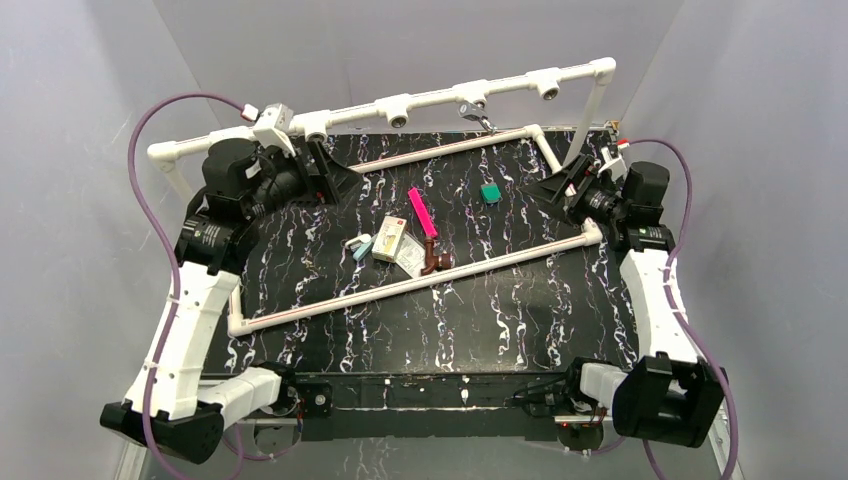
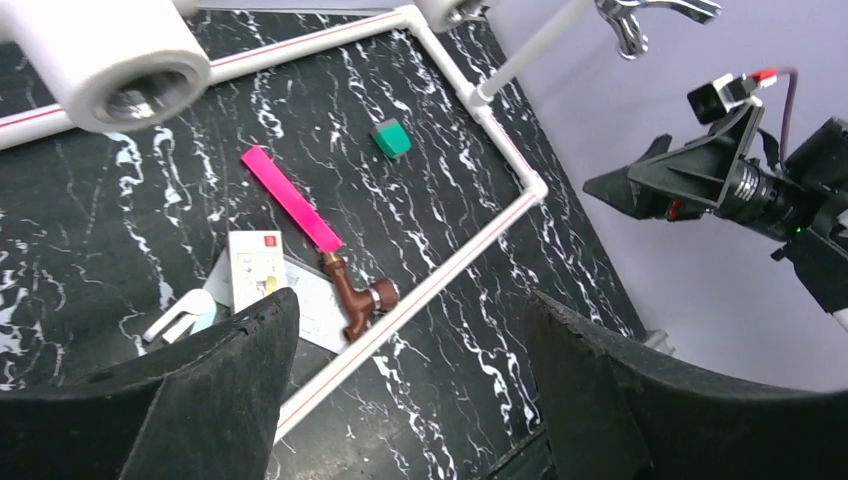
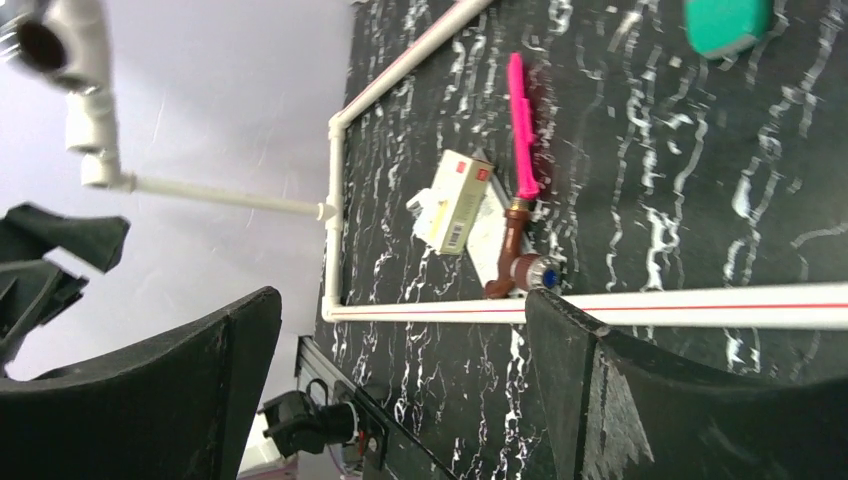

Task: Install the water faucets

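1. Nearest us, the reddish-brown faucet (image 1: 435, 258) is lying on the marbled table (image 1: 500, 320). It's touching the far side of the near white pipe (image 1: 350, 297), with one end against the pink strip (image 1: 422, 212).
2. Further back we've got the left gripper (image 2: 410, 305) at far left and the right gripper (image 3: 400, 300) at far right. Both have their fingers spread wide, gripping nothing.
3. Farthest, the silver faucet (image 1: 478, 115) sits on the raised pipe rail (image 1: 430, 100), right of centre.

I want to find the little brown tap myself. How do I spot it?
On the black marbled table, find the long white plastic pipe crossing its middle. Beside it, at the near end of the flat pink strip, lies the small dark reddish-brown tap with a bent spout. Nothing else is brown; the other tap is shiny silver, up on the raised pipe.
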You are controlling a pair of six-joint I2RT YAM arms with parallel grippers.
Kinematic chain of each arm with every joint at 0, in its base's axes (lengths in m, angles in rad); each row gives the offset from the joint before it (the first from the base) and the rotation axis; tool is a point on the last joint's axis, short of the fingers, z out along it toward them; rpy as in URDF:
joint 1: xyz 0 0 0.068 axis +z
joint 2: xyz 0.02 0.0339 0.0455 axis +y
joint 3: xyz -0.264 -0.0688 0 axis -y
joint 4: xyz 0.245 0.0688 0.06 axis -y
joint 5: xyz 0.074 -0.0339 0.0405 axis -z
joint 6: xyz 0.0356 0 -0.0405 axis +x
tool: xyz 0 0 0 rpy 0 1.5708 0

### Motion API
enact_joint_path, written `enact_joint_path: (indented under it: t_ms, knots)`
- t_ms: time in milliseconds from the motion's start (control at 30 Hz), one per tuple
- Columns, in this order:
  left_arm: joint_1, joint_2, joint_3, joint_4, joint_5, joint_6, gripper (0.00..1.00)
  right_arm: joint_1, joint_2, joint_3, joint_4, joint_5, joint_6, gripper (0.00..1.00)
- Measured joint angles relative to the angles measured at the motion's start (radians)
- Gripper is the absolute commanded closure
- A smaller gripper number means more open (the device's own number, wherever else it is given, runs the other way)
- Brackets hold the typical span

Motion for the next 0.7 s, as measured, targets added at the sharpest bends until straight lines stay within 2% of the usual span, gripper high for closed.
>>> enact_joint_path:
  t_ms: [133, 367, 567, 700]
  knots:
    - [-0.003, -0.034, -0.04, 0.006, 0.055, -0.006, 0.21, 0.033, -0.048, 0.02, 0.003, -0.012, -0.006, 0.01]
    - [-0.026, -0.047, -0.096, -0.003, 0.08, 0.005, 0.21, 0.032, -0.036, -0.004, 0.04, -0.056, 0.049, 0.01]
    - [-0.051, -0.072, -0.105, -0.027, 0.058, 0.035, 0.21, 0.033, 0.011, -0.124, 0.134, -0.126, 0.111, 0.01]
    - [-0.077, -0.1, -0.117, -0.042, 0.021, 0.062, 0.21, 0.044, 0.015, -0.187, 0.101, -0.072, 0.093, 0.01]
